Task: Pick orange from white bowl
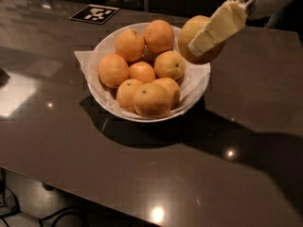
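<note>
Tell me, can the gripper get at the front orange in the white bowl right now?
Probably not: the gripper is shut on the large orange, held above the white bowl's right rim, so its jaws are full. The front orange itself lies uncovered on top.
</note>
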Robot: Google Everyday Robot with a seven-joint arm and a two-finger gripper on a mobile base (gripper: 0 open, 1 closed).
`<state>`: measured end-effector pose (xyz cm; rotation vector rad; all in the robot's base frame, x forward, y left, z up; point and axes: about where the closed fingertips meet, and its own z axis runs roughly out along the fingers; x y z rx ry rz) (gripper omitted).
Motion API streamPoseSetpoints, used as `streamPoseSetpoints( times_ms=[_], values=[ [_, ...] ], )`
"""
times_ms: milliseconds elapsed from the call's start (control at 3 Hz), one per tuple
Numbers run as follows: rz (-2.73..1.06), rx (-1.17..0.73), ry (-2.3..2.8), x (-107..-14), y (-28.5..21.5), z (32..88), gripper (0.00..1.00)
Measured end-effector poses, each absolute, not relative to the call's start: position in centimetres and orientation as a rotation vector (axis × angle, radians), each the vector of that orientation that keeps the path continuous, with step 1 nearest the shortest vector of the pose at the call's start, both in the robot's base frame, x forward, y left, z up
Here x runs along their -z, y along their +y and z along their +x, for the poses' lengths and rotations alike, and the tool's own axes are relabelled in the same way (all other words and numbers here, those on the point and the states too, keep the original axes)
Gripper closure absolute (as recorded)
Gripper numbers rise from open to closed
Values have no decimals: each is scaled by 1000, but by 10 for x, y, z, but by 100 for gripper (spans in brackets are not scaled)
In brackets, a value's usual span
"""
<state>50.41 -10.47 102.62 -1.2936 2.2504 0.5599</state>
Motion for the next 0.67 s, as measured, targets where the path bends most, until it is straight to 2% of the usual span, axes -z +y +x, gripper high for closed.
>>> streamPoseSetpoints(
  times_ms=[667],
  values=[
    [-1289,-662,2160,-1050,-113,473,100]
  ],
)
